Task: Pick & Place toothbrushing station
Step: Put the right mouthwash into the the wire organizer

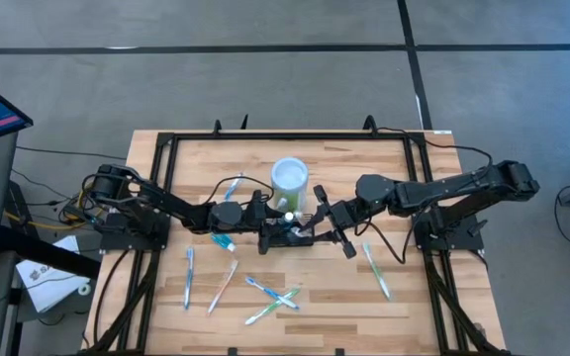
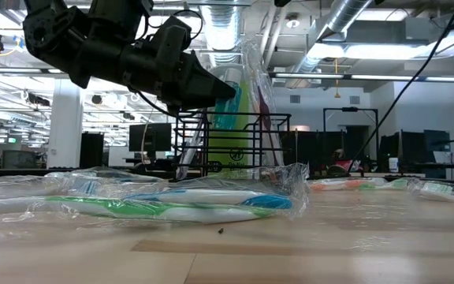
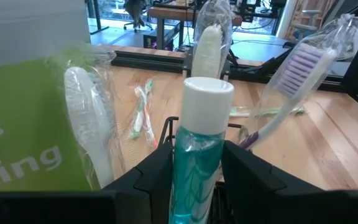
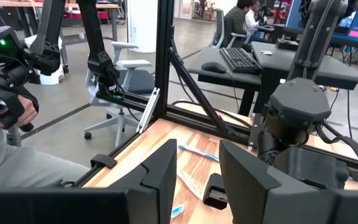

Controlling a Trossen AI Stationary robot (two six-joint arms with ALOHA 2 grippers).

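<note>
Left claw [image 3: 194,177] at the caddy [image 1: 287,233]
My fingers flanked the tube [image 3: 197,149], grip unclear, caddy just below; right claw [image 4: 197,177] gaped empty beside it. Retreating crooked, I judged, could tip the tube

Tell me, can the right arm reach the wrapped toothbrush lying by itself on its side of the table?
Probably yes. That toothbrush lies on bare wood just in front of the right gripper, with nothing on or beside it. The gripper holds nothing, but it hovers by the caddy, so the arm would have to swing back toward it.
</note>
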